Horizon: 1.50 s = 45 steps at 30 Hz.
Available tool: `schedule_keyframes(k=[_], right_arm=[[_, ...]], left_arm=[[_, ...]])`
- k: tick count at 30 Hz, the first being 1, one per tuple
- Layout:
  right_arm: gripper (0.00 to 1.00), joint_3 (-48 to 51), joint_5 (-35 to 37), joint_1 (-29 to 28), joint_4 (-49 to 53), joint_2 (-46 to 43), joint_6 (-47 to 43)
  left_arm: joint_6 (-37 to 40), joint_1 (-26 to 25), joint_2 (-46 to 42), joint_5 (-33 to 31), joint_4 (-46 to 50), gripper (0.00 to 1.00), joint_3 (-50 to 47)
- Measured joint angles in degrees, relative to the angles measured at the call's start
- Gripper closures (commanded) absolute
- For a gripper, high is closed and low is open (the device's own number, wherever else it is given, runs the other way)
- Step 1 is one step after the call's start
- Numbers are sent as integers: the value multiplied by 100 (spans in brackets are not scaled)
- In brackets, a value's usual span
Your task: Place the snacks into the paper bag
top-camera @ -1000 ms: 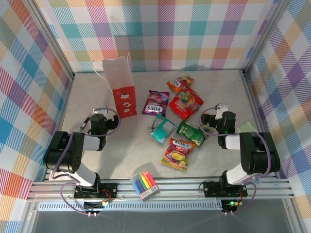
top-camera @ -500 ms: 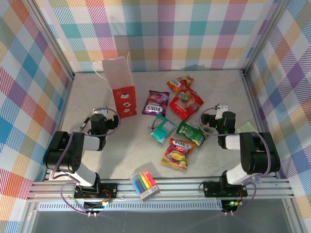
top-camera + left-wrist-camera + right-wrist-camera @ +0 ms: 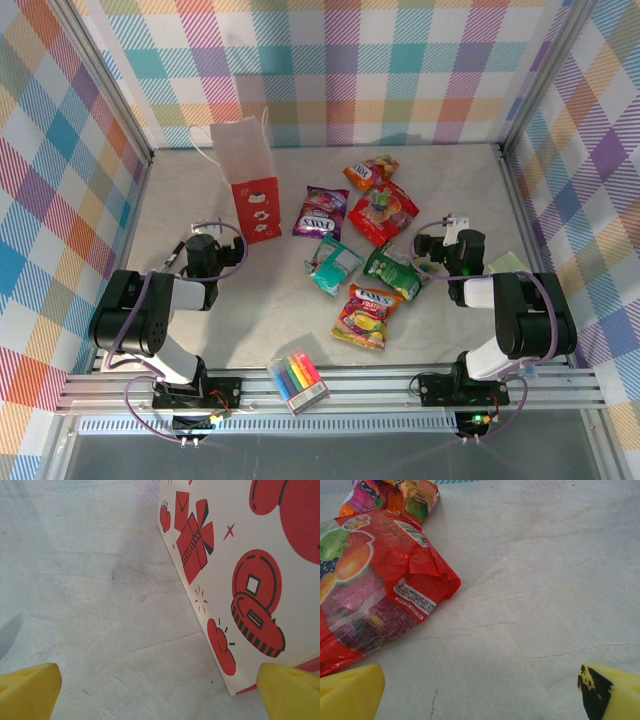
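Left tool [image 3: 160, 692] gapes empty just beside the paper bag [image 3: 240, 555].

The overhead camera looks steeply down from behind the arm bases [image 3: 185, 385] and takes in the whole table [image 3: 250, 300]. The left wrist camera sits low and very near the paper bag [image 3: 250, 555], facing its printed side (the top is cropped off). The right wrist camera skims the table close to the red packet [image 3: 370, 585]. The overhead view shares both.

Paper bag [image 3: 245, 165] is showing white over red; snacks [image 3: 382, 212] are glowing orange, red, purple, teal, green; walls [image 3: 330, 70] are flashing pastel plaid.
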State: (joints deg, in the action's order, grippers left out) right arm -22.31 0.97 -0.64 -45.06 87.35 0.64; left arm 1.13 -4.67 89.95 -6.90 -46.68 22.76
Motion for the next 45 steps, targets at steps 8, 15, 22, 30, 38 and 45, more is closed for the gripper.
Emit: schedule_keyframes(k=[8,15,22,30,38,45], right_arm=[[1,-146,13,0,339,-109,22],[1,-723,120,0,1565,-1143,155],[1,-1451,245,0,2850,-1838,389],[1,-2430,-90,-2,4218,-1829,925],[1,-2924,-76,-304,5117,-1722,1235],[1,-3289,-9,-662,5528,-1679,1294]], left_arm=[[-2,-2,-138,-68,664,0,319],[-4,-98,-754,-584,2011,0,1311],[-142,-236,-1346,-1145,3987,12,2625],[-662,-267,-2118,-1069,5958,16,3963],[-1397,-278,-1926,-833,7582,23,5445],[-1878,-577,-1185,-605,8349,30,6365]])
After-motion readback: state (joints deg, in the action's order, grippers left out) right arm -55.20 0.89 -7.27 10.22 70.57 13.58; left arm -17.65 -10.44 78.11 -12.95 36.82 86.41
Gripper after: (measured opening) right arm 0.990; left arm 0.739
